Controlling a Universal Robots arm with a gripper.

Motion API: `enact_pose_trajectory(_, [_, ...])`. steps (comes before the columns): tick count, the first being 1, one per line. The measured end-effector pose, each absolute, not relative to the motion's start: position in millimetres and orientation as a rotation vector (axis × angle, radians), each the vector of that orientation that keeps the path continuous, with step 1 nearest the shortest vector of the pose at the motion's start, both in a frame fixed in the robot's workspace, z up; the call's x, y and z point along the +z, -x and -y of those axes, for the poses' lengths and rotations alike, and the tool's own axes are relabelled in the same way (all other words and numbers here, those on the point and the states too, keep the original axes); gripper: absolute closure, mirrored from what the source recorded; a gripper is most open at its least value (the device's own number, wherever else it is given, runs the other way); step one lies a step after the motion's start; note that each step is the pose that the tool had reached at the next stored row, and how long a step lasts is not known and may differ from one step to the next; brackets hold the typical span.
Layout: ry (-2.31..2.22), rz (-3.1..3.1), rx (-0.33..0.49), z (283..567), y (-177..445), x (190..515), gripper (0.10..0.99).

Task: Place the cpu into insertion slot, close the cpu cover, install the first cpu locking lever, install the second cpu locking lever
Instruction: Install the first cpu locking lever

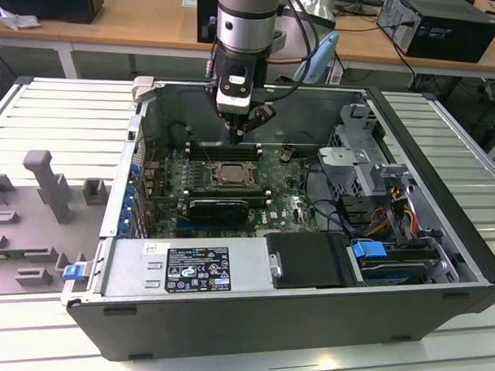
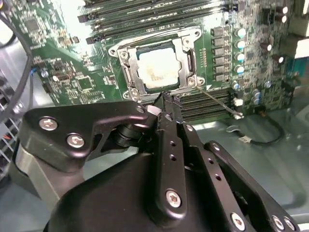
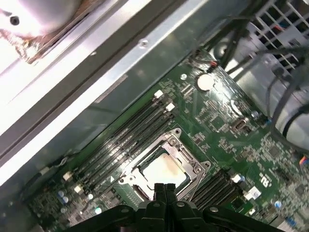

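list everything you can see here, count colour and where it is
computer case: one, dark grey, lying open on the slatted metal table
motherboard: one, green, on the case floor
cpu: one, pale silver, seated in the insertion slot
cpu cover: one, dark silver, framing the cpu
memory slots: several, black, long, beside the insertion slot
card: one, black, oblong, next to the slot
power supply box: one, silver, labelled, at the case's near edge
fixtures: several, grey, on the table at the exterior view's left
gripper: one, black, shut, tips in the air above the board
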State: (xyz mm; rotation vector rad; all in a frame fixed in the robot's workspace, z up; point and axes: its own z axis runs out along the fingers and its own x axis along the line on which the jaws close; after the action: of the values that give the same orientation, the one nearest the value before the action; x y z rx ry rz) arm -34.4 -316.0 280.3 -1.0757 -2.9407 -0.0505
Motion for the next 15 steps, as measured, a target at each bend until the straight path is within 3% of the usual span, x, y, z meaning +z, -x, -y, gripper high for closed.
enact_pose_trajectory(15, [0.646,3.068,-0.049,316.2,34.5,275.3,0.980])
